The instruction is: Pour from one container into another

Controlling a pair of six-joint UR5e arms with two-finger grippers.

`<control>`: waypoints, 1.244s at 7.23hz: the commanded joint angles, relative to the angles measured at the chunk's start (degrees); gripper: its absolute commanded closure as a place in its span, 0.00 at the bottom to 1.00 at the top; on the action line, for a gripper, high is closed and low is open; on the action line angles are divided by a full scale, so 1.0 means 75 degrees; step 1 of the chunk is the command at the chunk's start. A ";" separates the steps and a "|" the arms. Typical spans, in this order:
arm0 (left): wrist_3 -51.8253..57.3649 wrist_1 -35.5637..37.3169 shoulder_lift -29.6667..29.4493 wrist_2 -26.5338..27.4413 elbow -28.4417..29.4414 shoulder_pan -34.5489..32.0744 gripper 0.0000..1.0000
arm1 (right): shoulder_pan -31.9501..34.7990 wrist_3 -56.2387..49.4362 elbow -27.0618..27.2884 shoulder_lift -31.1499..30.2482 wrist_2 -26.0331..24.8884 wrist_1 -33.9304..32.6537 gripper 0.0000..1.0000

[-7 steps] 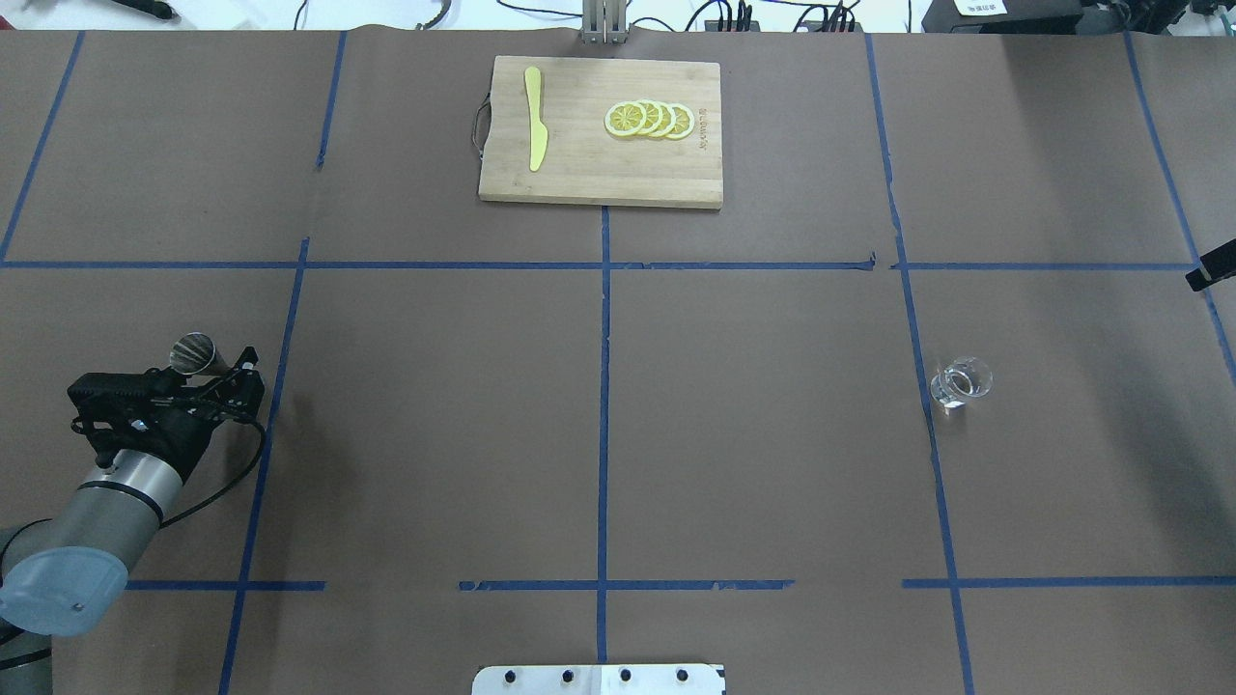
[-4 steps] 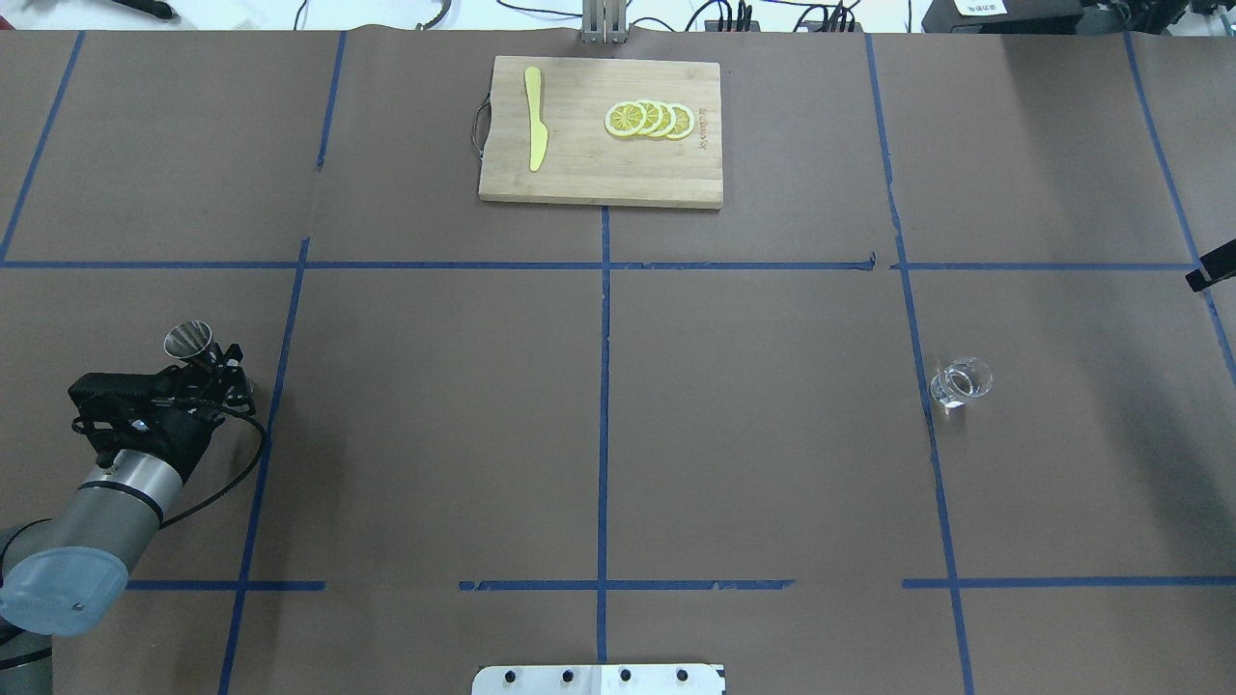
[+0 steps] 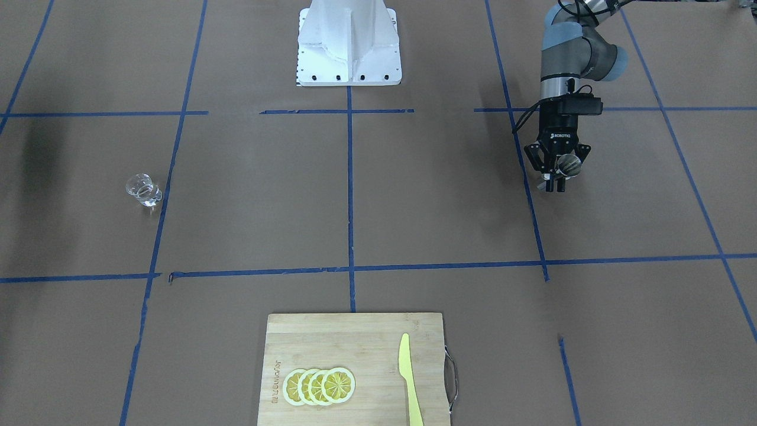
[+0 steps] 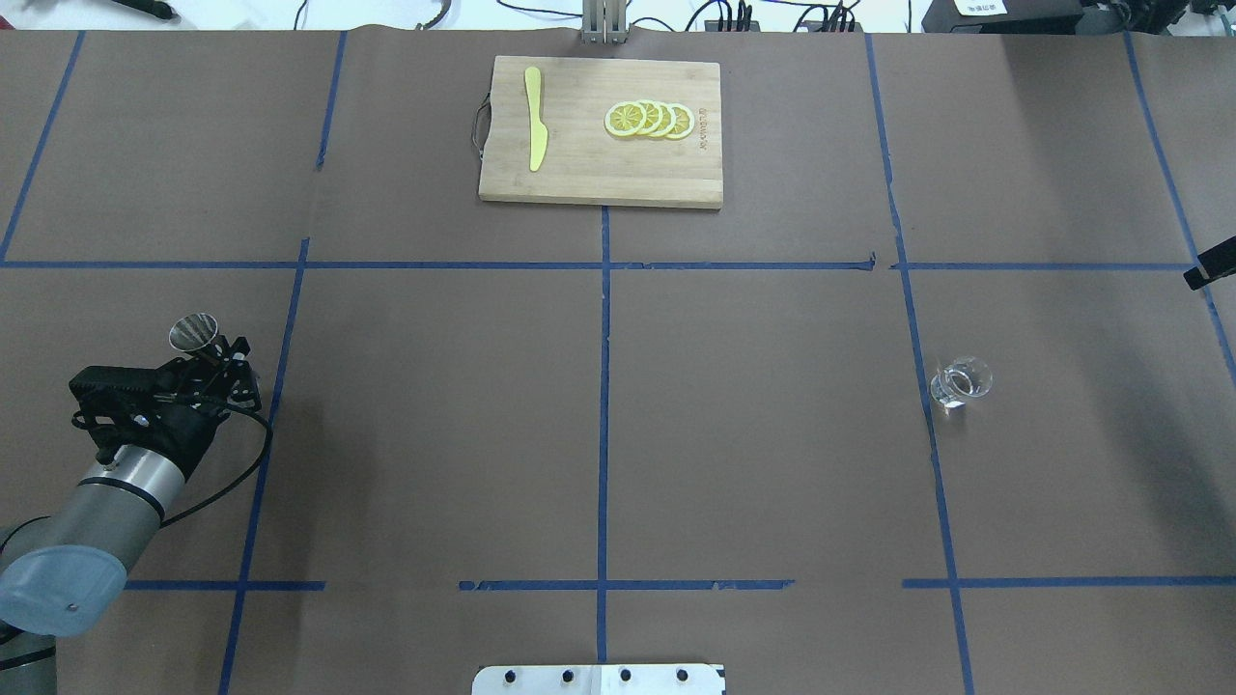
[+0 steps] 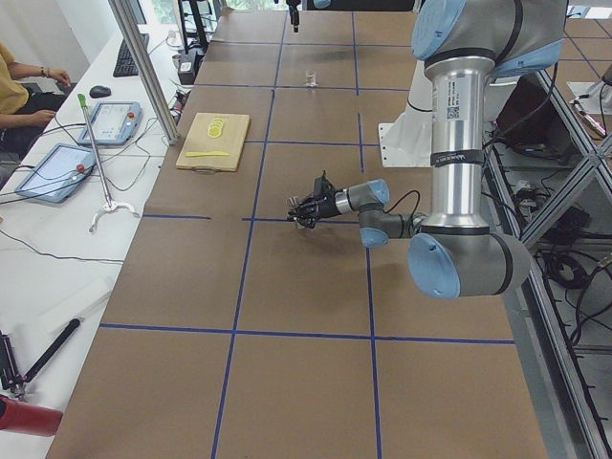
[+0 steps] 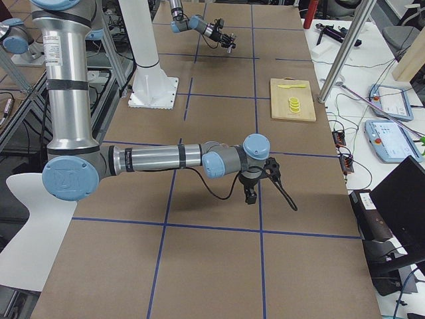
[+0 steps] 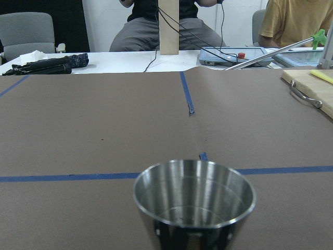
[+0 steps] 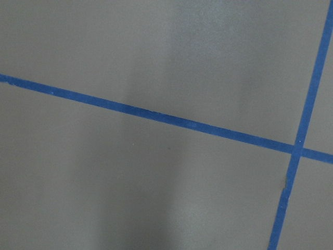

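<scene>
My left gripper [image 4: 220,359] is shut on the silver metal jigger [image 4: 193,331] at the table's left side, with the jigger mouth-up. The front view shows this gripper [image 3: 556,177] and the jigger [image 3: 571,165] low over the brown paper. The jigger's open cup [image 7: 194,200] fills the bottom of the left wrist view. Far across the table, the clear glass tumbler [image 4: 961,383] stands alone on the right side, by a blue tape line, and it also shows as the tumbler [image 3: 144,190] in the front view. My right gripper [image 6: 251,197] points down near the table's right end; I cannot tell whether it is open.
A wooden cutting board [image 4: 599,179] lies at the far middle with a yellow knife [image 4: 534,121] and lemon slices [image 4: 649,119]. Blue tape divides the brown paper into squares. The robot's white base [image 3: 349,41] stands at the near edge. Operators sit beyond the far edge.
My left gripper has closed on the jigger, bringing it from a sideways tilt to more upright. The tumbler has not moved.
</scene>
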 commanded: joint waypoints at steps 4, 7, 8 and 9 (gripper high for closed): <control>0.2622 0.0009 -0.0827 -0.0134 -0.1402 0.0006 1.00 | -0.0001 0.0077 0.0330 0.0257 0.0012 0.0000 0.00; 0.3814 -0.0014 -0.2255 -0.0181 -0.1111 0.0088 1.00 | -0.0339 0.0894 0.1206 0.0269 0.0012 0.0012 0.00; 0.4267 -0.0165 -0.2713 -0.0587 -0.0680 0.0123 1.00 | -0.0561 0.1199 0.1558 0.0269 0.0000 0.0012 0.00; 0.4782 -0.0503 -0.3425 -0.0963 -0.0119 0.0170 1.00 | -0.0784 0.1445 0.1875 0.0269 0.0000 0.0012 0.00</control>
